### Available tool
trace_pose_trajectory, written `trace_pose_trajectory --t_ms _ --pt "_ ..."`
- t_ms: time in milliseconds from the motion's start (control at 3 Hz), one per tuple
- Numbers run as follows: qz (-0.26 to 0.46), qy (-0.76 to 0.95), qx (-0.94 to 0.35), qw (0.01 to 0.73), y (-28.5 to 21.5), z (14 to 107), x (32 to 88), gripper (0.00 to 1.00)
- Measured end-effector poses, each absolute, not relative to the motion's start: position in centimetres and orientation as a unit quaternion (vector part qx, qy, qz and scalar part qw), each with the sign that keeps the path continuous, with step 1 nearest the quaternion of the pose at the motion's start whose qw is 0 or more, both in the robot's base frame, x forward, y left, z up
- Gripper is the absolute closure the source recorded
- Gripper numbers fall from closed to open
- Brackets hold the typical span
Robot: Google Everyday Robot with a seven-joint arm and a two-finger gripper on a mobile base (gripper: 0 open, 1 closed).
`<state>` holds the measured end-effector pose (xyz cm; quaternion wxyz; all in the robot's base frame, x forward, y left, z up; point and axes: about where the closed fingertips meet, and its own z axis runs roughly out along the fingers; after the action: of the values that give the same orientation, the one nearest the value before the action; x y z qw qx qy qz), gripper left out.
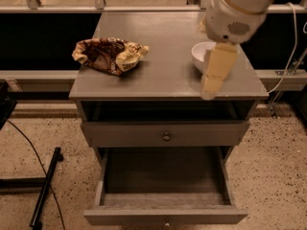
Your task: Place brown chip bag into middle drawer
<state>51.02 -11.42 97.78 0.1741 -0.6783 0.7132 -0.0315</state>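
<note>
Camera view: the brown chip bag (109, 55) lay crumpled on the left of the grey cabinet top (168, 42), well apart from the gripper (211, 86), which hung in front of the white bowl (198, 54) at the right. How wide the gripper stood could not be told. Below, the middle drawer (165, 215) stood pulled out.

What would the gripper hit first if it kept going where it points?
The gripper hangs by the bowl, pointing down; probably it meets the cabinet top first, though depth is unclear.
</note>
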Motion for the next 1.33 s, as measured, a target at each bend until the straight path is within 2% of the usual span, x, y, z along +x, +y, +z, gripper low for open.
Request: trace_pose_trajectory --t_ms 333,1000,1333 --pt "-0.023 0.676 -0.711 0.193 -3.0 97.5 57.7 0.00" --pt "0.007 0.663 -0.721 0.202 6.6 94.5 65.1 0.00" --pt "0.015 0.663 -0.721 0.201 9.5 93.2 66.6 0.00"
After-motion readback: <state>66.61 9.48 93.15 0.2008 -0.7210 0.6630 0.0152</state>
